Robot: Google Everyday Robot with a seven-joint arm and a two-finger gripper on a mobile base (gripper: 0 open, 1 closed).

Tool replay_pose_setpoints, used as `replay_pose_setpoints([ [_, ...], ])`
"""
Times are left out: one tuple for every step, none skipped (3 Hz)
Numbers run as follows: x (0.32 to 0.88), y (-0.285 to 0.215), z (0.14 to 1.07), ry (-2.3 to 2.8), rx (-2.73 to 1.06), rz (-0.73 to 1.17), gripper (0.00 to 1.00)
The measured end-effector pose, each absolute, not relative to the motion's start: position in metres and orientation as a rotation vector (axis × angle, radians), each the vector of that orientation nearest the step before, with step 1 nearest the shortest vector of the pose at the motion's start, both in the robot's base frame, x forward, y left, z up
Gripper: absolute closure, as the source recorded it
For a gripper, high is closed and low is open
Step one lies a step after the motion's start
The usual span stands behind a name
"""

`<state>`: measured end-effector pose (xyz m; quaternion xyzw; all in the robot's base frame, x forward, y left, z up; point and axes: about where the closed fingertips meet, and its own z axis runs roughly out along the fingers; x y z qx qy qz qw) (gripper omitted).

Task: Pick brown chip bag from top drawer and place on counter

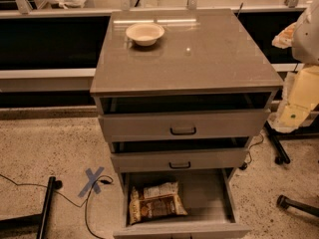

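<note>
The brown chip bag (pixel 155 203) lies flat in the left half of the open drawer (pixel 212 198), the lowest one, on its grey floor. The bag has pale yellow ends and a white label panel. The counter (pixel 199 59) is the glossy grey-brown top of the cabinet. My gripper (pixel 292 114) and white and cream arm hang at the right edge of the view. The gripper is beside the cabinet's right side, higher than the counter, and well above and right of the bag. It holds nothing that I can see.
A cream bowl (pixel 144 33) sits at the counter's back left. Two upper drawers with dark handles (pixel 183 130) stand slightly open. On the floor are a blue tape cross (pixel 92 180), cables, a black stand leg (pixel 46 203) at left and caster legs (pixel 284 201) at right.
</note>
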<state>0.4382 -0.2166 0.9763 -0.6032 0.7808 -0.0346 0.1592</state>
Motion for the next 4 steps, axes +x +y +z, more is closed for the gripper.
replay_pose_setpoints([
  [0.439, -0.217, 0.976, 2.236, -1.719, -0.100, 0.00],
  [0.427, -0.249, 0.889, 2.350, -1.651, 0.040, 0.00],
  [0.400, -0.255, 0.798, 2.345, -1.703, 0.245, 0.00],
  [0.395, -0.255, 0.789, 2.342, -1.730, 0.260, 0.00],
])
